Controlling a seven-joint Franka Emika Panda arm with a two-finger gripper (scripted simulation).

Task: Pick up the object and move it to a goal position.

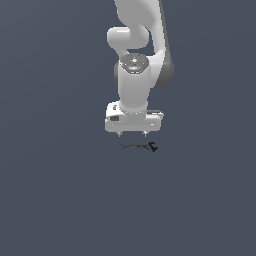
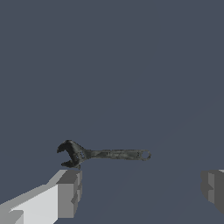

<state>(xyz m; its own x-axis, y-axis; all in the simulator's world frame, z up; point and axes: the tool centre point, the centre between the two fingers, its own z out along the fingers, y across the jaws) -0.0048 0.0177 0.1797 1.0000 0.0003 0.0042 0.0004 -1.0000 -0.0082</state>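
The object (image 1: 138,146) is a thin dark grey rod with a black hooked, wrench-like end; it lies flat on the dark grey-blue floor, hooked end toward the exterior view's right. In the wrist view the object (image 2: 103,154) shows its open hooked head and a small hole at the other end. My gripper (image 1: 132,134) hangs just above it, pointing straight down, open, with nothing between its fingers. One grey fingertip (image 2: 69,192) stands near the hooked head and the other fingertip (image 2: 213,186) well past the rod's far end. Neither fingertip touches the object.
The white arm (image 1: 134,55) rises behind the gripper to the frame's top. Around it there is only the uniform dark grey-blue floor (image 1: 60,190). No other item or edge shows.
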